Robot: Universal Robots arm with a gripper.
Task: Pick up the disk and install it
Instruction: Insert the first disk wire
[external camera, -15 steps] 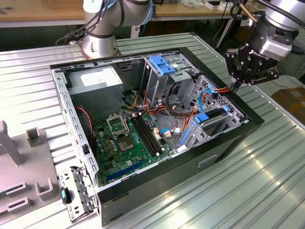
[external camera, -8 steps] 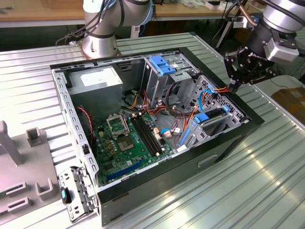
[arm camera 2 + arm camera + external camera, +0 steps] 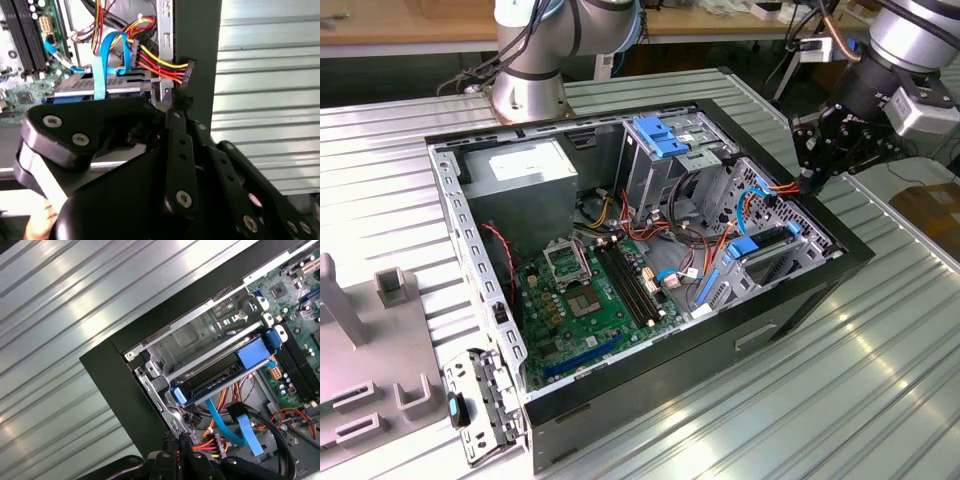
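Basically, the install is looking mostly done. The black claw is sitting with its fingers drawn together, narrow. Its tips are resting right at the black power plug with red, yellow and orange wires. I can't tell whether they are pinching it or only touching it. The plug is hanging at the case edge and apparently isn't mating with anything.

Just beyond it, the disk, a flat silver-grey hard drive in a bright blue plastic carrier, is lying seated in the metal bay of the open black computer case. A light blue flat data cable is looping over it. So I'm reading cabling as the remaining bit. The case is sitting on the ribbed metal table.
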